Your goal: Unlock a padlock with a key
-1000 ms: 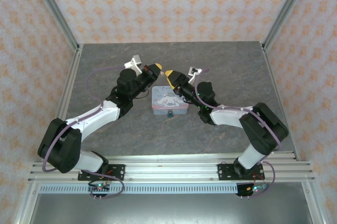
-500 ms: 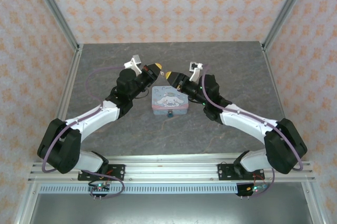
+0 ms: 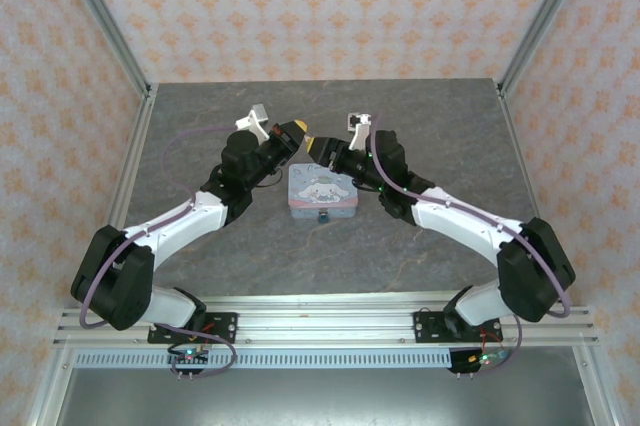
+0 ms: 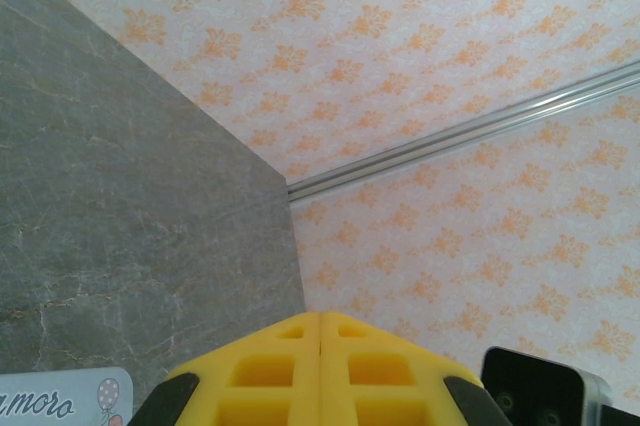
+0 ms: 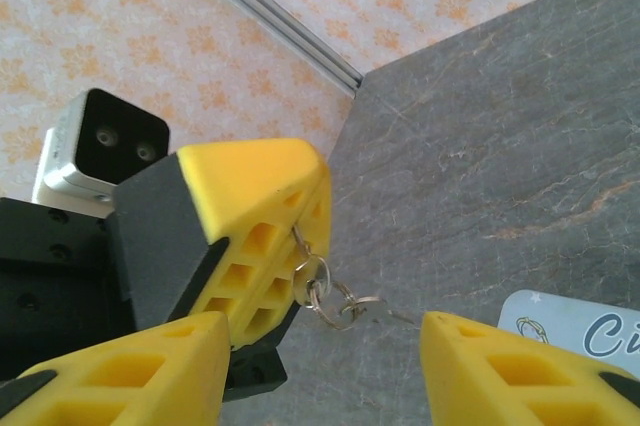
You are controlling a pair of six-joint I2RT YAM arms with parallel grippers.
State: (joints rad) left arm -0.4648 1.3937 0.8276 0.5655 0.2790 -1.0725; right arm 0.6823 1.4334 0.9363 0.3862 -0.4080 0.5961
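My left gripper [image 3: 297,132] is shut, its yellow fingers [image 4: 320,346] pressed flat together above the table behind the tin. In the right wrist view those fingers [image 5: 262,231] pinch one end of a chain of small silvery rings, and the tiny key [image 5: 350,296] dangles from it in the air. My right gripper [image 3: 318,146] is open just right of that tip; its gap [image 5: 325,371] sits below the hanging key without touching it. The tiny blue padlock [image 3: 323,216] hangs at the near edge of the pastel cartoon tin [image 3: 320,189].
The grey stone tabletop [image 3: 420,116] has free room on all sides of the tin. Metal frame posts [image 3: 525,31] and patterned walls [image 3: 320,6] enclose the back and sides. The left wrist camera block [image 5: 100,146] sits close behind the pinching fingers.
My right arm turned and rose slightly beside the left gripper's tip, its jaws narrowing a little. The left arm has not moved.
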